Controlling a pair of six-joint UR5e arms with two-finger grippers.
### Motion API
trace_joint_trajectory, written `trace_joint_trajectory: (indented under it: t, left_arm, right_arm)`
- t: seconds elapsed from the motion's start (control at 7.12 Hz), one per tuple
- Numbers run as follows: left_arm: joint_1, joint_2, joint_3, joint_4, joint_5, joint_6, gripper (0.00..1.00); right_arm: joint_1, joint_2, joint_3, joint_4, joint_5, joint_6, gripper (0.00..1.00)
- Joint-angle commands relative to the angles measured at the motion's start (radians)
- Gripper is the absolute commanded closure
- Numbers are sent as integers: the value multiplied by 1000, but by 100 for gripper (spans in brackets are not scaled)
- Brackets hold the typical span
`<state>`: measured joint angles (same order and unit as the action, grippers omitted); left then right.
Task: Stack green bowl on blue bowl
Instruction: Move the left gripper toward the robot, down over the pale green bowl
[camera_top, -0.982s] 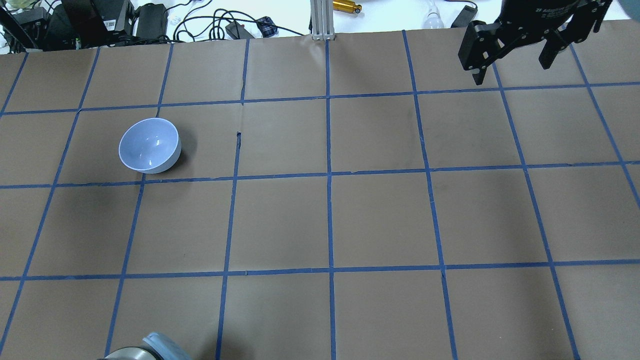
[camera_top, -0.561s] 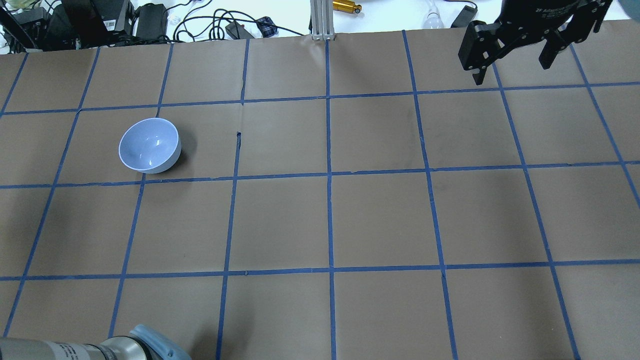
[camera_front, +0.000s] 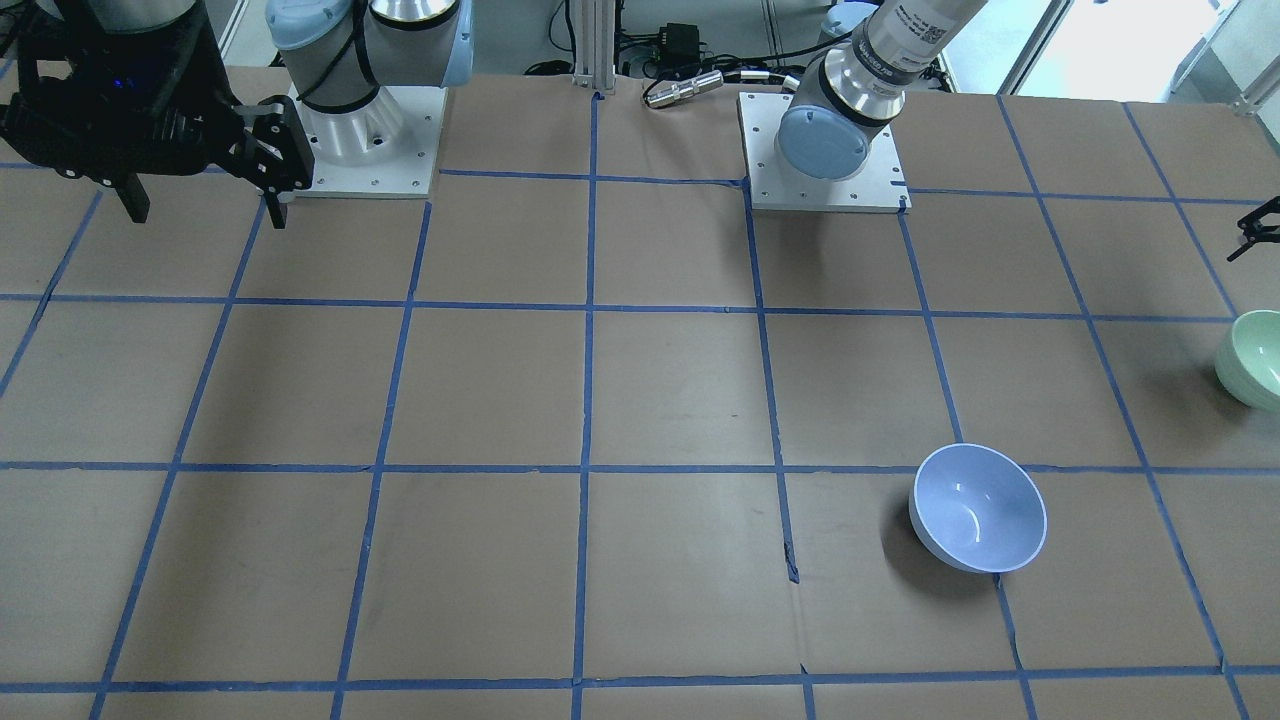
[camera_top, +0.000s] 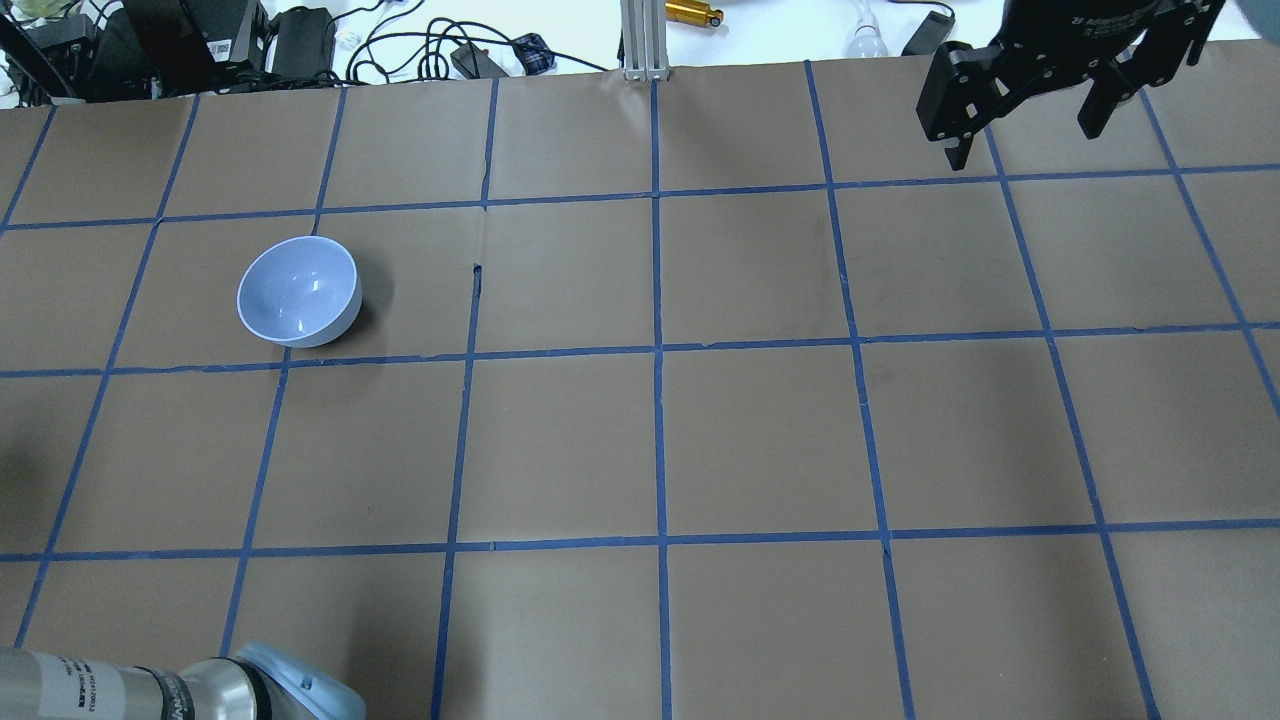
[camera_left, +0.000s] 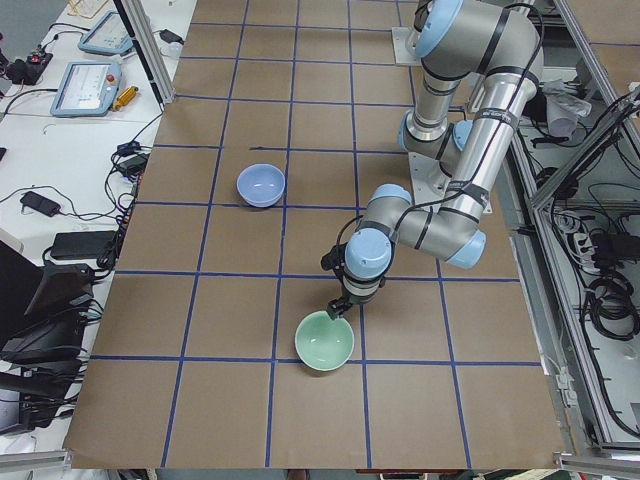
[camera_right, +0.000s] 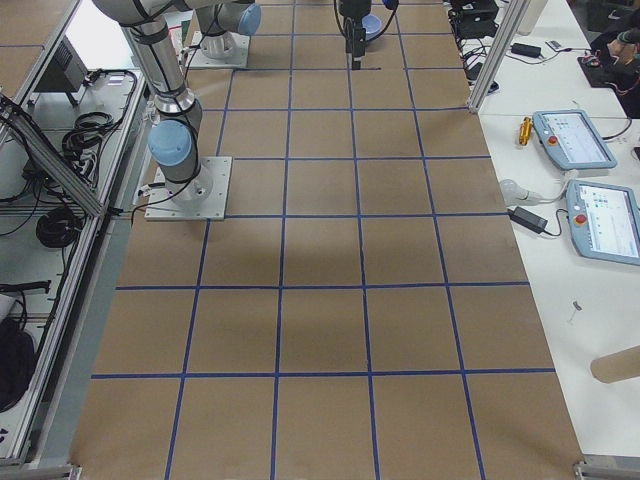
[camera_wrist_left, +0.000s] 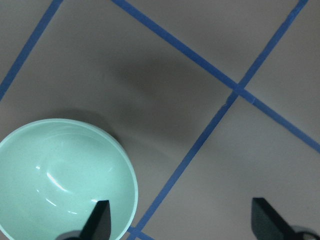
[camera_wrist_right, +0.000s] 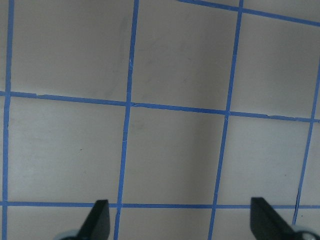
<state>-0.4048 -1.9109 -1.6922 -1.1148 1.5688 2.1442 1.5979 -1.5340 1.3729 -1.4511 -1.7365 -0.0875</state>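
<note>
The green bowl (camera_front: 1255, 360) stands upright near the table end on my left side; it also shows in the exterior left view (camera_left: 324, 341) and the left wrist view (camera_wrist_left: 60, 180). My left gripper (camera_wrist_left: 182, 222) is open just above it, one fingertip (camera_wrist_left: 101, 220) over the bowl's inside near the rim, the other outside over the table. The blue bowl (camera_top: 298, 290) stands upright and empty further in, about two squares from the green bowl (camera_left: 261, 184). My right gripper (camera_top: 1025, 135) is open and empty, held high over the far right of the table (camera_front: 205, 208).
Brown paper with a blue tape grid covers the table (camera_top: 660, 440). Both arm base plates (camera_front: 360, 150) (camera_front: 820, 190) sit on the robot's side. An aluminium post (camera_top: 645, 40), cables and power bricks (camera_top: 300, 40) line the far edge. Teach pendants (camera_right: 575, 140) lie on a side bench.
The left arm's link has swung further into the overhead view's bottom left corner. The blue bowl and the right gripper have not moved.
</note>
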Motion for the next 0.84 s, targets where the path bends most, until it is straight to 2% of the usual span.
trace_joint_trajectory:
  t: [0.0, 0.42, 0.7]
  left_arm:
    - [40, -83, 5, 94, -50, 48, 0]
    - [41, -152, 9, 189, -93, 112, 0]
    - [41, -172, 8, 199, -95, 115, 0]
  right_arm:
    - [0, 0, 0, 0, 0, 0, 0]
    - [0, 0, 0, 0, 0, 0, 0]
    - [-1, 0, 0, 0, 0, 0, 0]
